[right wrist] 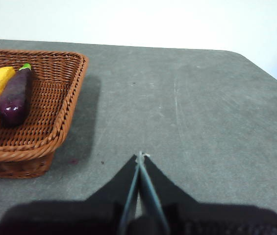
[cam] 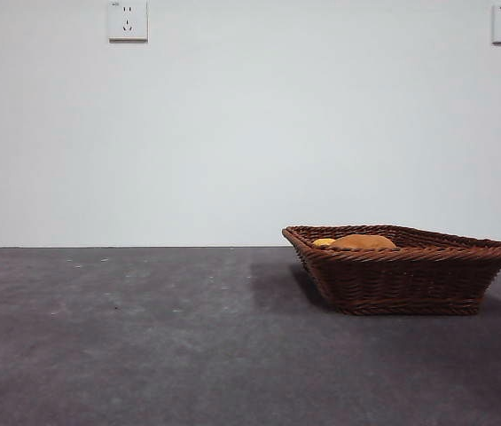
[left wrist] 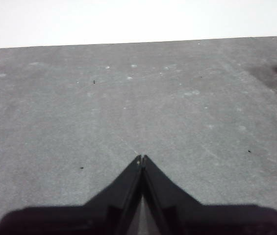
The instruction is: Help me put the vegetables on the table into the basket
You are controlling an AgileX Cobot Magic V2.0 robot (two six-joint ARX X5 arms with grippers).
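Front view, one moment. Bench (cam: 144,355): dark grey, matte, faintly scuffed, running back to a white wall with two sockets (cam: 128,19) high up, one at each side.

Basket (cam: 401,271): brown wicker, shallow, flared sides, braided rim. Stands on the bench at the right of the scene, a soft shadow on its left side.

Potato (cam: 364,241): brown-orange, oval. Lies in the basket; only its top shows over the rim from the front.

Yellow vegetable (cam: 324,241): small, yellow-orange. In the basket, just left of the potato, barely above the rim.

Eggplant (right wrist: 14,96): glossy dark purple, green stem. Seen only in the right wrist view, lying in the basket beside and touching the yellow vegetable, stem end toward the basket's far side. Hidden by the rim from the front.

Left tool (left wrist: 141,157): clenched, jaw tips meeting, nothing between them. Over bare bench, well apart from the basket, of which only a sliver shows at the edge of the left wrist view.

Right tool (right wrist: 140,155): clenched, jaw tips together, holding nothing. Over bare bench near the basket, clear of its rim.

Neither tool shows in the front view.
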